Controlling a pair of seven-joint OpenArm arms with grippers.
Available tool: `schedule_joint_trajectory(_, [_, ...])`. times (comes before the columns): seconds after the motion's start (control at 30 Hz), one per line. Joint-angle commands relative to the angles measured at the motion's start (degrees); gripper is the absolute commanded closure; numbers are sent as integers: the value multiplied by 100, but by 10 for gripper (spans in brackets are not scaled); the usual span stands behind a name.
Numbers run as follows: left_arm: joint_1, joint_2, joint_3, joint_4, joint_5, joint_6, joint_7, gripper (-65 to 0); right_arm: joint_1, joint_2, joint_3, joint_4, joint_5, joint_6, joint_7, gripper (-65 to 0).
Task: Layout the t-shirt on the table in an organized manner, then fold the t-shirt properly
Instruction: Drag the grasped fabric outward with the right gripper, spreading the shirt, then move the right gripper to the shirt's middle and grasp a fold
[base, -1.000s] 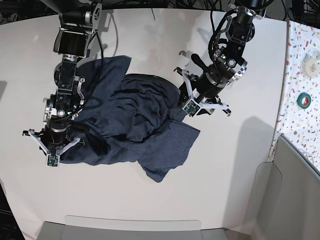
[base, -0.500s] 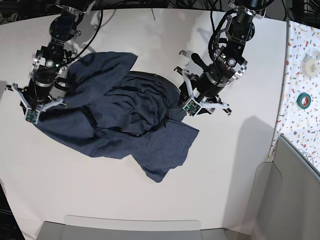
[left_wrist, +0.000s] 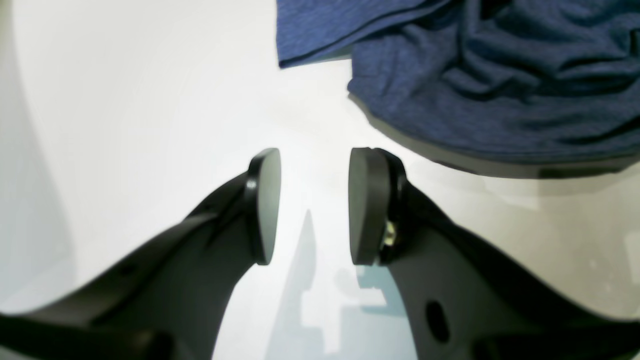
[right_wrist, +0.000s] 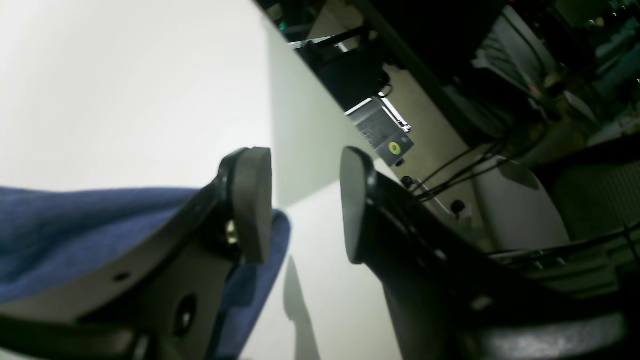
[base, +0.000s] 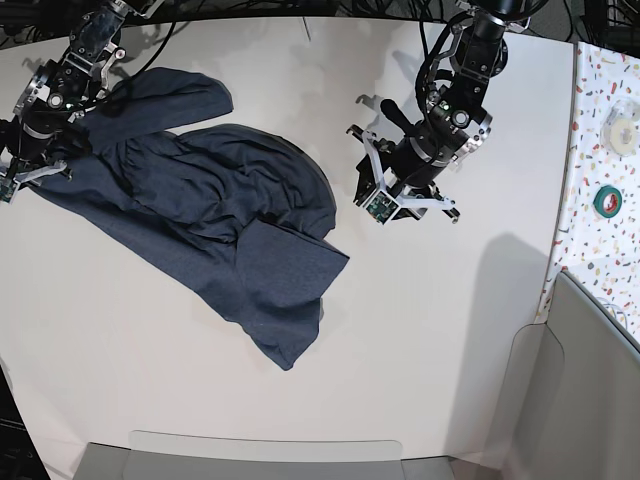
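The t-shirt (base: 215, 215) lay rumpled and spread across the left half of the white surface (base: 440, 340) in the base view, one end trailing toward the near middle and the other reaching the far left edge.

The right pincer (right_wrist: 306, 200) was at that far left edge, at the shirt's end. Its pads stood apart with bare surface showing between them; blue cloth lay under and beside one finger (right_wrist: 252, 200), its fold ending by that pad. Nothing was pinched between the pads.

The left pincer (left_wrist: 312, 205) hung over bare surface just right of the shirt's rounded edge, pads spread with nothing between them. In its wrist view the crumpled cloth lay ahead and to the right, near the pads but apart from them.
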Motion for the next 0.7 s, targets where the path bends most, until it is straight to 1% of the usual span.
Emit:
schedule_joint_trajectory(0.0, [4, -13, -6, 122, -5, 41, -81, -224, 2, 25, -124, 130, -24, -27, 187, -230])
schedule_joint_trajectory(0.23, [153, -13, -6, 131, -5, 41, -108, -224, -59, -160, -1188, 877, 63, -27, 205, -231])
schedule_joint_trajectory(0.3, [153, -13, -6, 131, -5, 41, -108, -224, 29, -186, -1672, 1035, 55, -27, 205, -231])
schedule_joint_trajectory(0.43, [233, -13, -15, 131, -5, 41, -99, -224, 319, -204, -2911, 947, -16, -27, 90, -231])
schedule_joint_trajectory(0.47, [233, -13, -15, 131, -5, 41, -81, -224, 424, -256, -3316, 815, -148, -27, -68, -231])
schedule_joint_trajectory(0.53, [259, -13, -15, 131, -5, 41, -64, -224, 697, -450, -4089, 385, -772, 52, -437, -231])
schedule_joint_trajectory(0.63, [312, -30, -50, 131, 12, 41, -64, -224, 846, -599, -5012, -275, -1818, 360, -516, -231])
schedule_joint_trajectory(0.67, [312, -30, -50, 131, 12, 41, -64, -224, 881, -652, -5223, -451, -2038, 413, -534, -231])
